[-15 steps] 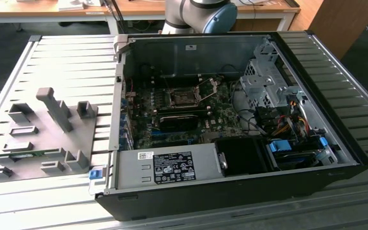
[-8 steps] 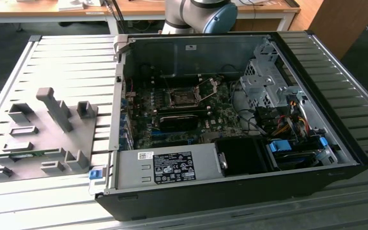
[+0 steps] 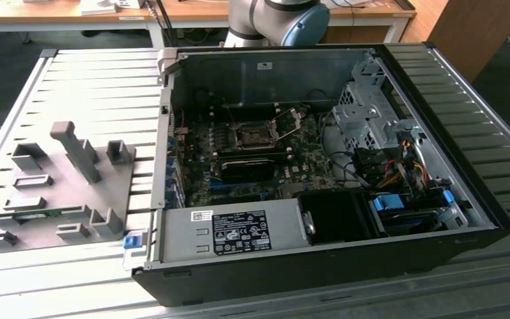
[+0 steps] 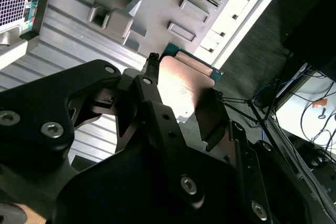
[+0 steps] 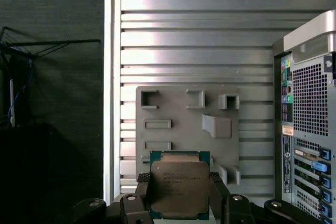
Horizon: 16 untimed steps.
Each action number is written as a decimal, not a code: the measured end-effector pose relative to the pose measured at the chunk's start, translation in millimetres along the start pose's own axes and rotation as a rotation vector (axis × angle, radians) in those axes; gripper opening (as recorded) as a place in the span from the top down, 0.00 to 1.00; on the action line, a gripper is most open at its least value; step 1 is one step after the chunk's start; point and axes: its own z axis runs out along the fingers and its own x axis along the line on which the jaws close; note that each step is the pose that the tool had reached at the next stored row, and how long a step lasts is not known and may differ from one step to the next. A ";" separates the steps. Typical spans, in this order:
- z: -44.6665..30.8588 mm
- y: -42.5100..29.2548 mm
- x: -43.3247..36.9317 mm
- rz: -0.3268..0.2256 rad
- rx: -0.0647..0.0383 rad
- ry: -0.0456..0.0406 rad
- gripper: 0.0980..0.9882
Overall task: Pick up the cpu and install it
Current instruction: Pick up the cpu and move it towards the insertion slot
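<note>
exterior view: an open computer case lies on a slatted table with its dark square socket facing up, likely so the chip can go in from above, and a grey tray sits beside it on the exterior view's left. second wrist view: the black gripper has its jaws clamped on two opposite edges of the cpu, seemingly to keep the flat chip level, above the table by the tray. first wrist view: the cpu, a small square with a silver-grey metal lid on a green board, sits between the fingers over the tray's edge.
</note>
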 end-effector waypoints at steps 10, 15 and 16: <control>-0.1 0.5 -7.8 0.000 0.000 0.0000 0.51; -0.1 0.7 -11.7 0.000 0.000 0.0000 0.51; -0.1 0.8 -12.4 0.000 0.000 0.0000 0.51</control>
